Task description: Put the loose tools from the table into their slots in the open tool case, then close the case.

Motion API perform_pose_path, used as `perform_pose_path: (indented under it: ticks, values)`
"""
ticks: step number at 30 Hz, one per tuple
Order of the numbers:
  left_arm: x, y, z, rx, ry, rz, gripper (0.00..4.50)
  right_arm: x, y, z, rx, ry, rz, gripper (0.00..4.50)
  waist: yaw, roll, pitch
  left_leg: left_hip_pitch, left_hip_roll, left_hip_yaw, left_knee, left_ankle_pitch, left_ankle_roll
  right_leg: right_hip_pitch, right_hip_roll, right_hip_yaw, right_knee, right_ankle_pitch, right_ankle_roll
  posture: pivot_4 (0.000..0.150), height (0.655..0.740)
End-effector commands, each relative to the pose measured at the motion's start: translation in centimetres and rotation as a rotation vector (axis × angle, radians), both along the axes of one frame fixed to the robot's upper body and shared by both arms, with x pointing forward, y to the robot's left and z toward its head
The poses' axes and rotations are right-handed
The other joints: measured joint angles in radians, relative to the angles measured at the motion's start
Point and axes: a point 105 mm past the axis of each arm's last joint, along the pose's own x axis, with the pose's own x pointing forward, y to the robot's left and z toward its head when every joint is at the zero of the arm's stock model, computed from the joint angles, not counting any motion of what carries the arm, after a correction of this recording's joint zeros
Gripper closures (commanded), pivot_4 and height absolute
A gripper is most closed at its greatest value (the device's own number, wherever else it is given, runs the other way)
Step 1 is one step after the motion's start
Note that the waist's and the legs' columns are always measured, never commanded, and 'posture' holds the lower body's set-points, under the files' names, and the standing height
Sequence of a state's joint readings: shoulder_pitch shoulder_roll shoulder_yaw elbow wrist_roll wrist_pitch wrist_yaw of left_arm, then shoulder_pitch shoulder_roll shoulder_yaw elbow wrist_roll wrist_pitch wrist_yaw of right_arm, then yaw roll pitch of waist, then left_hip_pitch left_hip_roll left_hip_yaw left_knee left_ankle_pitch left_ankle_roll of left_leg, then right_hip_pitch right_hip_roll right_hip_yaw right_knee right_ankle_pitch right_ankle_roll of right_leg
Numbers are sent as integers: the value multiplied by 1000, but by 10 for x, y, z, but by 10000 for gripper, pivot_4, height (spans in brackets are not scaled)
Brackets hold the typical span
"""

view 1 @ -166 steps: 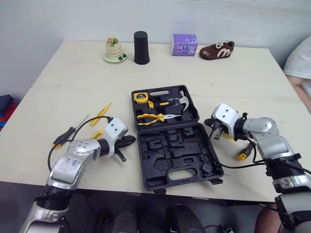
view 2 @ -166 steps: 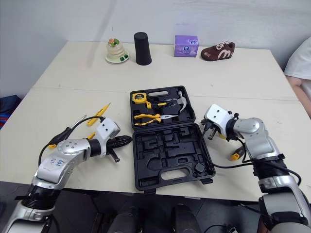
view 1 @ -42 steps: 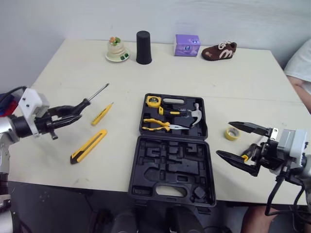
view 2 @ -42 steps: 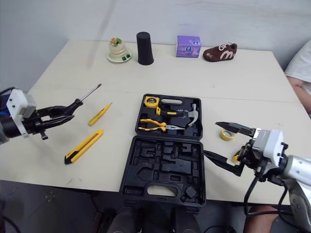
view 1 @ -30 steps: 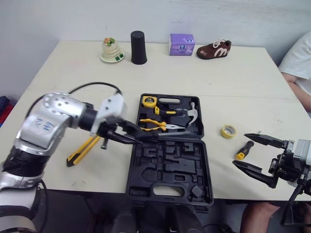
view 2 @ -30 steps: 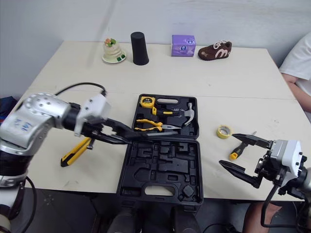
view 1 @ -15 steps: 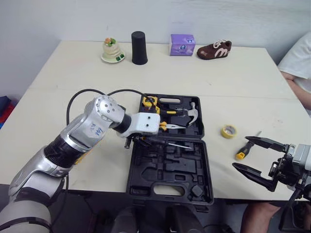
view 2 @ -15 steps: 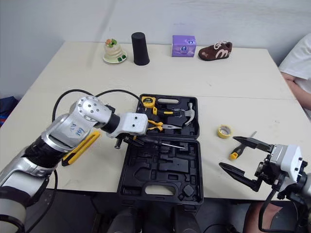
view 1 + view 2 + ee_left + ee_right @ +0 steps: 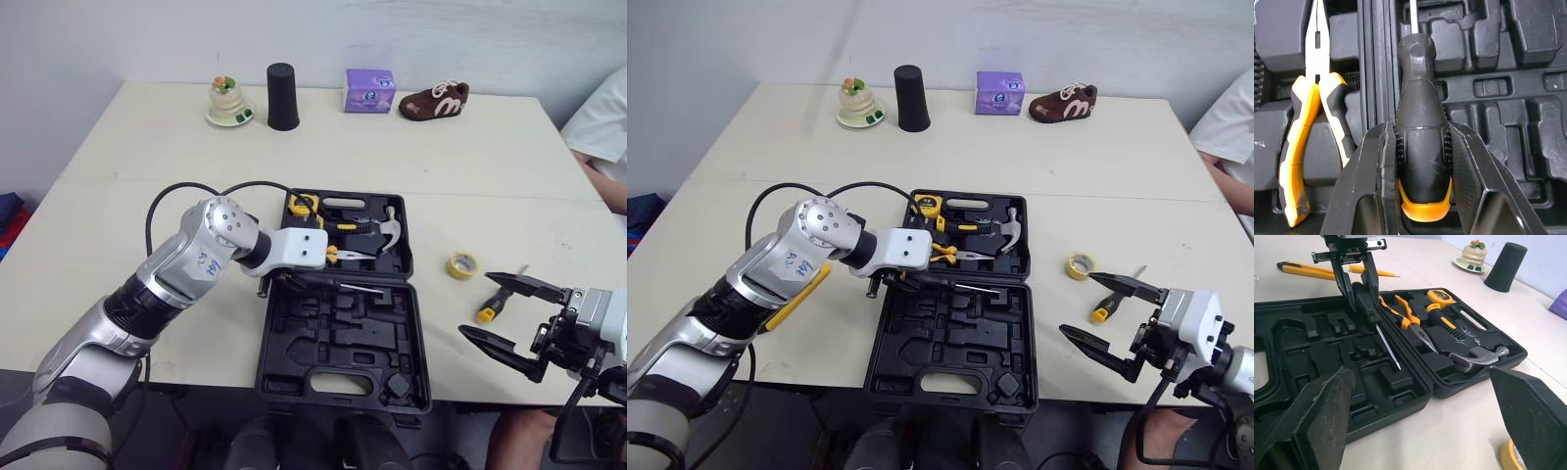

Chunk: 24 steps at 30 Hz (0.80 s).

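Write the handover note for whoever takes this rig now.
Left pincer: shut on the black-handled screwdriver, over the open black plastic tool case, not yet slotted.
Right pincer: open, empty, right of the case.
Done: yellow tape measure, yellow-handled pliers and steel-headed hammer sit in the case.
To do: seat this screwdriver; fetch the yellow tape roll and small yellow-black screwdriver on the right, and the yellow utility knife and slim yellow screwdriver on the left; close the case.
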<state>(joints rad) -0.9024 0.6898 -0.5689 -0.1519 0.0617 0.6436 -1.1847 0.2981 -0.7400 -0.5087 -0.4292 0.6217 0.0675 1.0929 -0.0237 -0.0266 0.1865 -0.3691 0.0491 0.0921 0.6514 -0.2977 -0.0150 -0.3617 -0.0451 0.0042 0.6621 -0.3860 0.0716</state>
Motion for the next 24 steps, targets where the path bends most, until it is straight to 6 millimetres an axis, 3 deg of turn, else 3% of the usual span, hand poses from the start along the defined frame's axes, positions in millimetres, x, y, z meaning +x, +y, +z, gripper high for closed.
perform_pose_path:
  ticks: [1, 12, 14, 19, 24]
  values:
    - [-8, 2, 0, 31, 5, -32, 34932, -1, 7, 6, 3, -34, 17, 0, -1, 0, 0, 0, 0, 0, 0, 0, 0, 0, 0, 0, 0, 0, 0, 1500, 7341]
    - [0, -4, -6, -13, -10, 11, 34932, 1, 10, 5, 6, -27, 22, 0, 2, 0, 0, 0, 0, 0, 1, 0, 0, 0, 0, 0, 0, 0, 0, 1500, 7341]
    - [-1, -8, -2, -58, -6, -7, 24706, 1, 11, 5, 6, -23, 24, 0, 3, 0, 0, 0, 0, 0, 1, 0, 0, 0, 0, 0, 0, 0, 0, 1500, 7341]
    - [-9, -12, 19, -145, -28, -128, 5414, 1, 16, 10, 7, -27, 48, 0, 7, 0, 0, 0, 0, 0, 1, 0, 0, 0, 0, 0, 1, 0, 0, 1500, 7341]
    - [-33, -26, 39, -423, 2, -274, 5414, 5, 11, 7, -1, -23, 33, 0, 7, 0, 0, 0, 0, 0, 1, 0, 0, 0, 0, 0, 1, 0, 0, 1500, 7341]
